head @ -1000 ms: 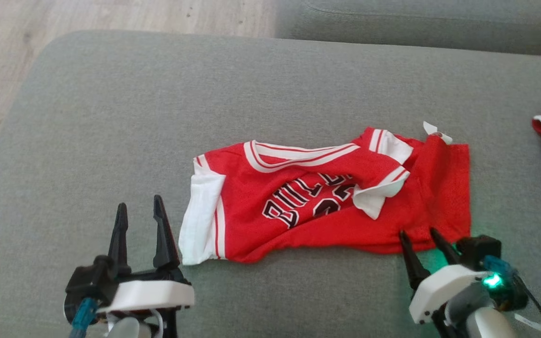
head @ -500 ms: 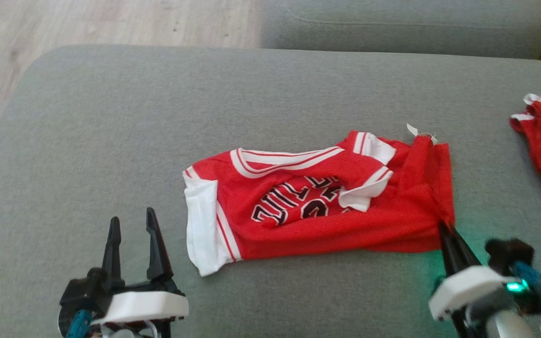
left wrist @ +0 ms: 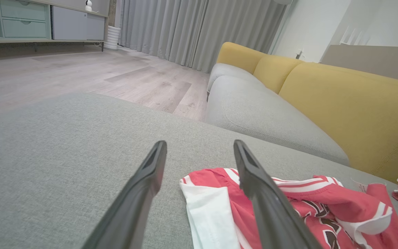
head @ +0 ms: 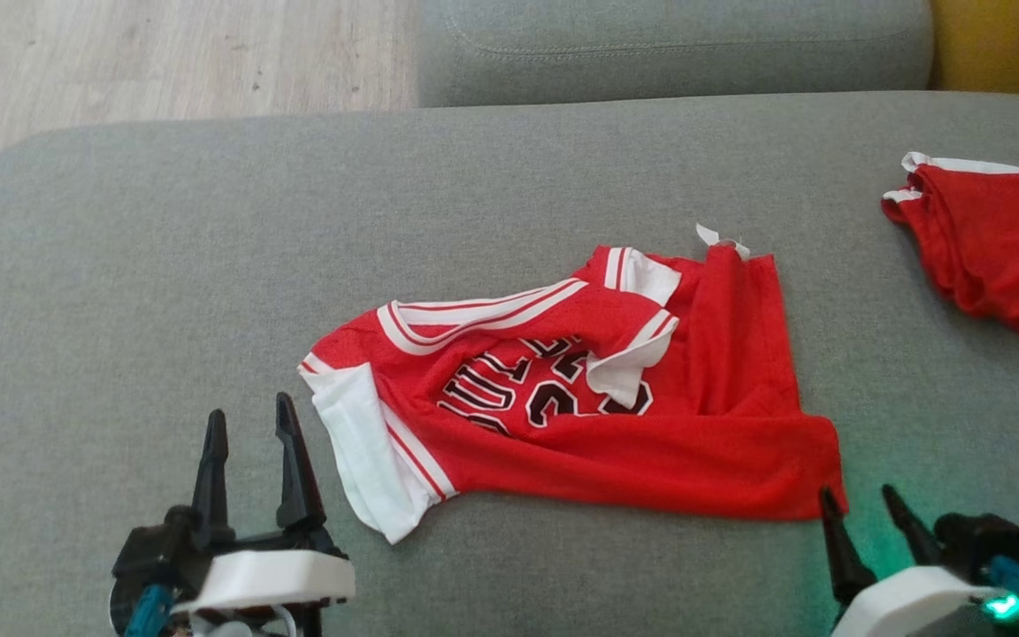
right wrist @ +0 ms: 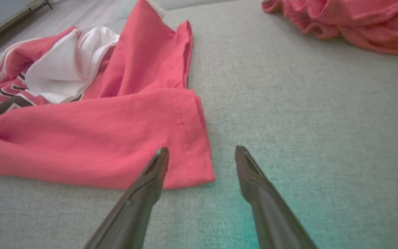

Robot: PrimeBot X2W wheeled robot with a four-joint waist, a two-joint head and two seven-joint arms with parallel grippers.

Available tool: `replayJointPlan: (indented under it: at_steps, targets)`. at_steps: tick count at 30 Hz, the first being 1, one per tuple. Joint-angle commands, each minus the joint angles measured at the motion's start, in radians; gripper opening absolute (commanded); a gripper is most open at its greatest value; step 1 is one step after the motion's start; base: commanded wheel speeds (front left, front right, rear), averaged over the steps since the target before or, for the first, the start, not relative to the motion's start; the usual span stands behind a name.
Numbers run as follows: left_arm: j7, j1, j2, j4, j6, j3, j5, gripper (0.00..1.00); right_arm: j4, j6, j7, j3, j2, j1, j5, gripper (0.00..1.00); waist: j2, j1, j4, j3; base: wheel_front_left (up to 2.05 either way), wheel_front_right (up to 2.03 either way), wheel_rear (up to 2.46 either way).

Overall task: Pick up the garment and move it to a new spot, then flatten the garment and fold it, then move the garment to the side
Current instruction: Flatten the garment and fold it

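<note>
The garment [head: 580,416], a red jersey with white trim and dark lettering, lay crumpled and partly folded over itself near the middle of a grey cushion [head: 209,265]. A white tag [head: 713,237] stuck up at its far edge.

The left claw [head: 249,409] hovered just beside the jersey's white-edged end, fingers spread wide and holding nothing. The right claw [head: 855,491] sat at the hemmed red corner, also spread and empty. One finger [right wrist: 157,166] lay close against that corner, perhaps touching it, though the wrist view was too soft to say.

A second red garment [head: 996,248] lay bunched well apart on the robot's right. Beyond the cushion were a wooden floor [head: 164,53], another grey seat cushion [head: 669,44] and a yellow backrest [left wrist: 351,100].
</note>
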Motion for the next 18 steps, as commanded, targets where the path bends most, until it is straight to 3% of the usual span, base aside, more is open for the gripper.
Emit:
replayJointPlan:
  at_steps: [1, 5, 10, 18]
  targets:
    - [-0.009, -0.013, 0.006, -0.028, 0.001, 0.029, 0.012, 1.0, -0.058, 0.007, -0.007, 0.007, -0.007, -0.011, 0.004, 1.0, -0.0001, 0.0, -0.002, -0.005, 0.0, 0.0, 0.0]
    - [-0.009, -0.013, 0.006, -0.025, 0.0, 0.028, 0.01, 1.0, -0.161, 0.007, 0.009, -0.013, -0.007, -0.039, -0.027, 1.0, -0.0001, 0.0, 0.007, -0.017, 0.0, 0.0, 0.0]
    - [-0.009, -0.018, 0.006, -0.031, 0.0, 0.023, 0.005, 1.0, -0.236, 0.007, 0.088, 0.054, -0.011, -0.128, -0.071, 1.0, -0.0001, 0.0, 0.042, -0.019, 0.0, 0.0, 0.0]
    - [-0.009, -0.033, 0.006, -0.059, 0.009, 0.012, -0.003, 1.0, -0.095, 0.007, 0.224, 0.2, -0.07, -0.333, -0.025, 1.0, -0.0001, 0.0, 0.133, 0.016, 0.0, 0.0, 0.0]
